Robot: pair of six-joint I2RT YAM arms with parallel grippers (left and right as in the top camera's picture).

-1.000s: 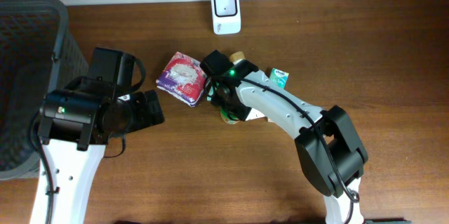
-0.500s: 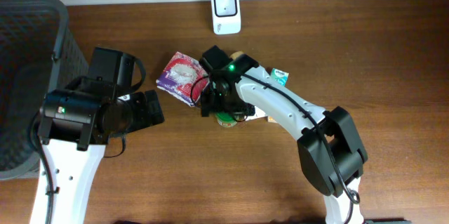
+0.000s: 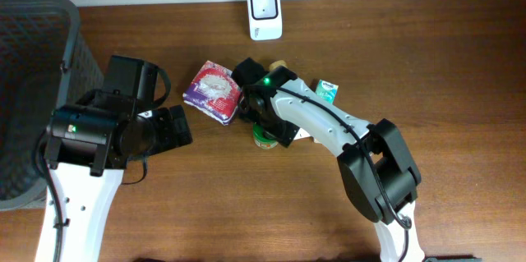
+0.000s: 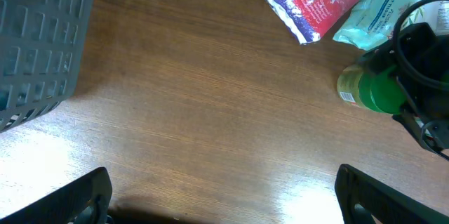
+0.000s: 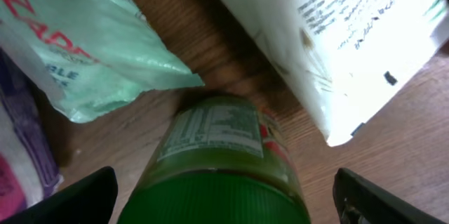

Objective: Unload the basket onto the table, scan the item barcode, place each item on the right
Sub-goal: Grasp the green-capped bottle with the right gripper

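A jar with a green lid [image 3: 264, 137] stands on the table; the left wrist view shows it at the right [image 4: 374, 90]. In the right wrist view the jar [image 5: 219, 155] fills the lower middle, its printed label facing up. My right gripper [image 5: 223, 201] is open. Its fingers stand one on each side of the lid with a gap to it. From overhead the right gripper [image 3: 265, 119] hangs over the jar. The white scanner [image 3: 265, 2] sits at the table's back edge. My left gripper [image 4: 223, 197] is open over bare wood, left of the jar.
A purple and red packet [image 3: 213, 89] lies left of the jar, with a pale green pouch [image 5: 77, 41] beside it. A white box [image 5: 337, 34] lies right of the jar, and a small teal packet [image 3: 326, 89] behind it. A dark mesh basket [image 3: 33, 89] stands at the far left.
The right gripper's jaws have spread wider around the jar's lid and its wrist has shifted slightly. The jar stays in place. The left arm has not moved.
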